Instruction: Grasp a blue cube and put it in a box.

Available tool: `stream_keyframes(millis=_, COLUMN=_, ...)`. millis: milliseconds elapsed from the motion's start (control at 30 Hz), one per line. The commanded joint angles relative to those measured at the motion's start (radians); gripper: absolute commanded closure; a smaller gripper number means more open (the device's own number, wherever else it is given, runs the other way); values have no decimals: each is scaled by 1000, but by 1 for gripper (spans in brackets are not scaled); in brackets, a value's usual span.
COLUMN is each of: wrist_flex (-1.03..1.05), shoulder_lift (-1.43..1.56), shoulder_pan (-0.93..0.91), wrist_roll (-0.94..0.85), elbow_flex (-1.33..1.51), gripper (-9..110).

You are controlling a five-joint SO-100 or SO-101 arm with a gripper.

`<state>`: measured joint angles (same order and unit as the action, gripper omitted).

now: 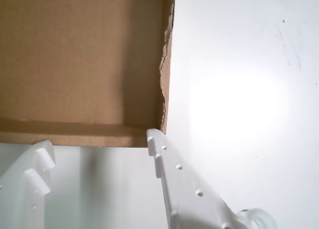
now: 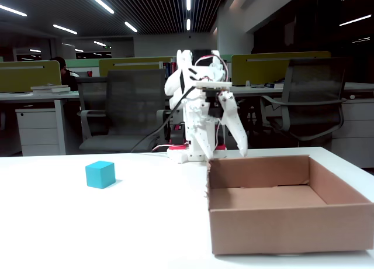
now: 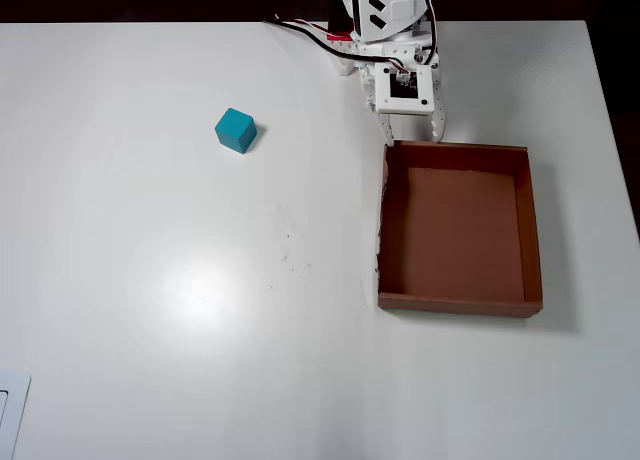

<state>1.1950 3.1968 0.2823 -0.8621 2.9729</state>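
A small matte cyan-turquoise cube point(image 3: 236, 130) shows one plain, unpatterned colour on every face. The shallow brown cardboard box point(image 3: 530, 230) is an even tan-brown, darker where its walls shade the floor, with a paler ragged edge point(image 1: 163, 64) at its torn corner. The glossy white plastic gripper point(image 1: 99, 149) and arm match the bare white table point(image 3: 150, 310), which carries a few faint dark specks. Red and black wires point(image 3: 305, 32) trail from the arm's base.
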Motion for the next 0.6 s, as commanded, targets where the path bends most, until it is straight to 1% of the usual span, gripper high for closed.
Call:
stream_keyframes(millis=0, wrist_flex=11, shoulder_lift=-14, shoulder_pan=6, wrist_roll=2, elbow_flex=-2, gripper=77)
stream_keyframes(millis=367, wrist_flex=-9, shoulder_lift=-15, shoulder_pan=25, wrist_roll=2, elbow_flex=-23, gripper=78)
stream_keyframes(millis=533, wrist_flex=37, shoulder_lift=-67, shoulder_pan=-40, wrist_roll=2, elbow_flex=-198, gripper=78)
stream_keyframes(millis=567, wrist_flex=78, shoulder_lift=-213, shoulder_pan=-141, wrist_roll=-6, elbow_flex=-380, gripper=75)
